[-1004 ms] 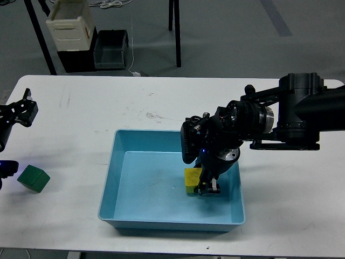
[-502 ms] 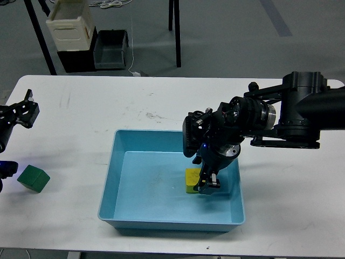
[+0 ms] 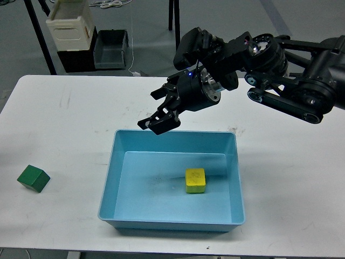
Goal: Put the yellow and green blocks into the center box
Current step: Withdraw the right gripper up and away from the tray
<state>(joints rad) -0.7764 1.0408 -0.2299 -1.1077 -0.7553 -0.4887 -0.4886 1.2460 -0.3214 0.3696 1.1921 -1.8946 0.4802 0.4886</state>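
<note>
A yellow block (image 3: 195,180) lies on the floor of the light blue box (image 3: 121,140) in the middle of the white table. A green block (image 3: 33,178) sits on the table at the left, well apart from the box. My right gripper (image 3: 157,118) is open and empty, raised above the box's far left rim. It is clear of the yellow block. My left arm and gripper are out of view.
The white table (image 3: 81,113) runs to the front edge near the box. Beyond the far edge, on the floor, stand a cream crate (image 3: 70,24), a dark bin (image 3: 110,48) and table legs (image 3: 175,21).
My right gripper has let go of the yellow block, opened, and risen up and to the left out of the box. My left gripper has left the view at the left edge.
</note>
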